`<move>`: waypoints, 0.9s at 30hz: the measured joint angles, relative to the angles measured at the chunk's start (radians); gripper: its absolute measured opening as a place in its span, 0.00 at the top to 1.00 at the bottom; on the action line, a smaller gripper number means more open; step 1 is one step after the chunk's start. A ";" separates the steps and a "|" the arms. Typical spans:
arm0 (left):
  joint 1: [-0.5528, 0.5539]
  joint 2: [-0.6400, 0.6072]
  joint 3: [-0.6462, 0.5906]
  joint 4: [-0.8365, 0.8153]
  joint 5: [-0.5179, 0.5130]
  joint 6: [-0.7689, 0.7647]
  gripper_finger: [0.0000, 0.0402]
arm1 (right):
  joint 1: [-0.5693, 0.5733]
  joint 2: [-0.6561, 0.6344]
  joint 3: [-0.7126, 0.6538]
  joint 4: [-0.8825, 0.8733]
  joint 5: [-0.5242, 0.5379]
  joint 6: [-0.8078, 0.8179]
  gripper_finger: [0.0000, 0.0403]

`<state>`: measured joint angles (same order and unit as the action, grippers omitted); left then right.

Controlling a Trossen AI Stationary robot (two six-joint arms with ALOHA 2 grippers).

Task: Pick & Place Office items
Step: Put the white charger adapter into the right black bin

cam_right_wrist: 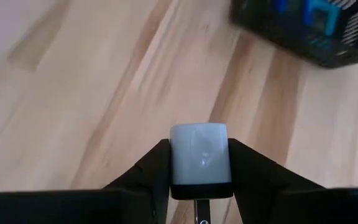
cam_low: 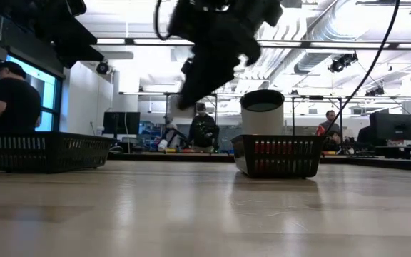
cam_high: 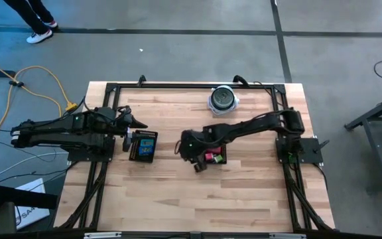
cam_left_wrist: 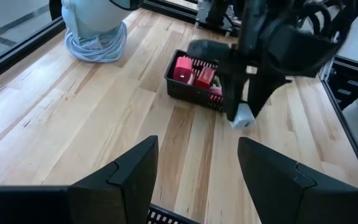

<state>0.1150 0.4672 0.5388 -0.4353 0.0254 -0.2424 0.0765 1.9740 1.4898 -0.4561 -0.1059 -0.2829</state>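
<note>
Right gripper (cam_right_wrist: 199,163) off the worktop (cam_high: 197,192), beside the mesh tray (cam_left_wrist: 191,87) of red blocks (cam_left_wrist: 183,68), jaws clamped on a white block (cam_right_wrist: 199,157). Left gripper (cam_left_wrist: 194,168) above the other tray (cam_high: 142,146) holding teal and dark pieces (cam_high: 146,142), jaws spread, nothing between them

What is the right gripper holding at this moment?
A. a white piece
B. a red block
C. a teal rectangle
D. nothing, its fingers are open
A: in the right wrist view the right gripper has its fingers closed on both sides of a white piece, above bare table; the left wrist view also shows the piece at that gripper's tip, beside the tray with red blocks.
</note>
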 joint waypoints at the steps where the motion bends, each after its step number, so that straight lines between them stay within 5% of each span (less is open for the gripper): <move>1: 0.000 0.000 0.000 0.000 0.000 0.000 0.46 | -0.004 -0.010 0.000 -0.018 -0.001 0.009 0.69; 21: 0.000 0.000 0.000 0.018 0.000 0.000 0.46 | -0.028 -0.097 -0.003 -0.335 0.025 0.103 0.69; 27: 0.000 0.000 0.000 0.018 0.000 0.000 0.46 | -0.033 -0.099 -0.032 -0.375 -0.042 0.159 0.70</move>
<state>0.1146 0.4673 0.5385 -0.4175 0.0254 -0.2425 0.0430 1.8754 1.4581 -0.8307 -0.1479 -0.1244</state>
